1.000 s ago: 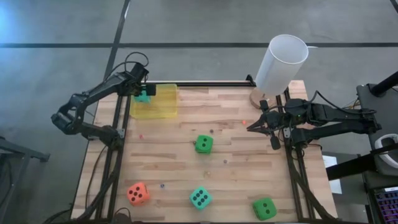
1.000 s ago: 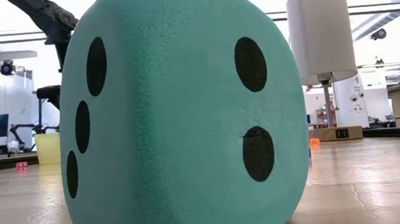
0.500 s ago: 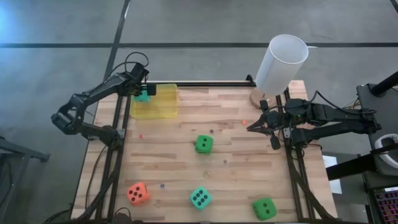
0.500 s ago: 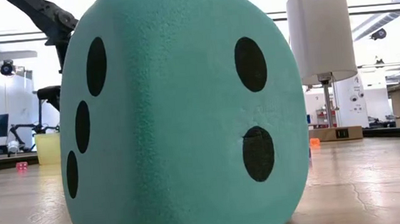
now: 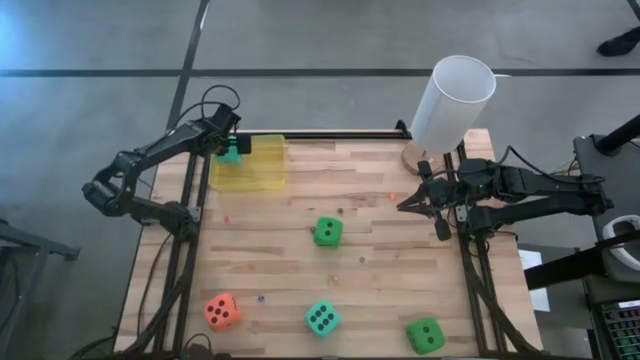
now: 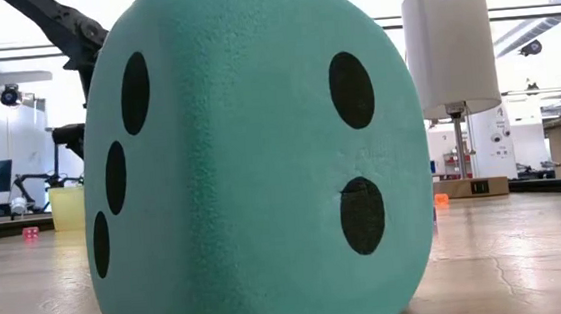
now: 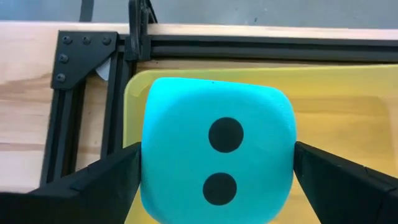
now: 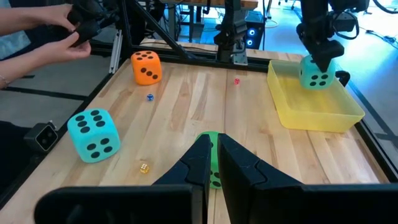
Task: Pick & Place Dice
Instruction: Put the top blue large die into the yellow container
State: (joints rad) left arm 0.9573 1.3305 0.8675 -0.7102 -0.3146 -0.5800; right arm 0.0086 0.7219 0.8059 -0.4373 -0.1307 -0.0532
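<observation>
Hanging between the left tool's (image 7: 217, 180) spread fingers, a teal die (image 7: 217, 158) over the yellow tray (image 7: 336, 93).

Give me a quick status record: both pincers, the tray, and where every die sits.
left pincer: at translucent yellow plastic tray, around one teal foam die; grip unclear
right pincer: shut, empty, waiting over the table's right side
dice outside the tray: bright green foam die mid-table; orange-red foam die, second teal die and second green die along the near edge
</observation>
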